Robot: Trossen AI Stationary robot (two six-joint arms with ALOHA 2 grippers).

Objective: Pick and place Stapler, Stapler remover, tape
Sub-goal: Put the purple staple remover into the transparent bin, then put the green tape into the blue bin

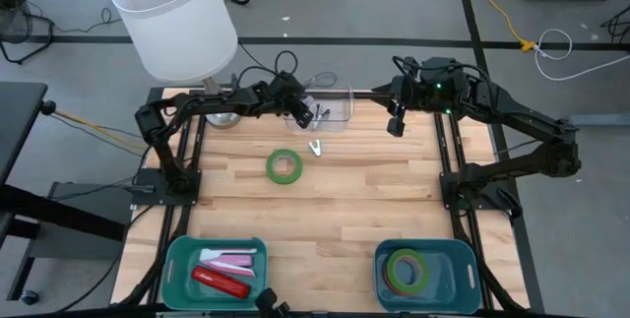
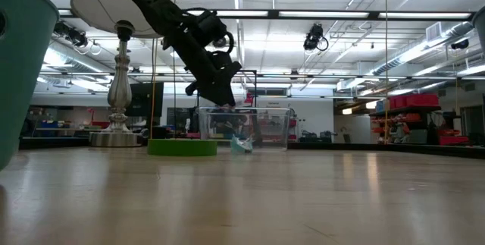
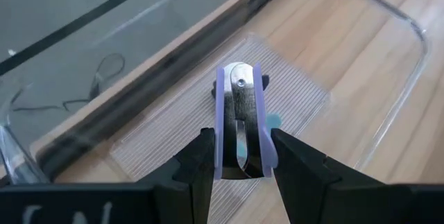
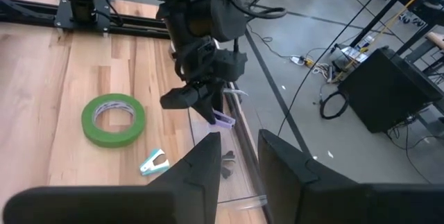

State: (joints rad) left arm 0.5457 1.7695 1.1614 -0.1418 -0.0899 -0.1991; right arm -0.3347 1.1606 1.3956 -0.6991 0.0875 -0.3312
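My left gripper (image 3: 241, 139) (image 1: 305, 118) is at the table's far edge, over a clear plastic container (image 1: 333, 107). It is shut on a lavender-and-metal stapler remover (image 3: 239, 99). A teal stapler remover (image 1: 316, 148) (image 4: 154, 161) lies on the wood just near of the container. A green tape ring (image 1: 283, 165) (image 4: 113, 118) lies flat beside it. My right gripper (image 1: 396, 126) (image 4: 239, 156) hangs slightly open to the right of the container and touches nothing. More tape rings (image 1: 406, 269), green and red-pink, lie in the right teal bin. My left gripper pinches the lavender stapler remover between its two fingers, on the remover's flat lavender sides (image 3: 222, 148) near its back end. The fingers slant down from above. The remover lies along them, its pivot end (image 3: 239, 78) pointing away over the container's ribbed floor, lifted clear.
A lamp with a white shade (image 1: 172, 13) stands at the far left corner. The left teal bin (image 1: 177, 259) at the near edge holds a red stapler (image 1: 220, 282) and pale pink items. The right teal bin (image 1: 469, 259) is at the near right. Bare wood lies between them.
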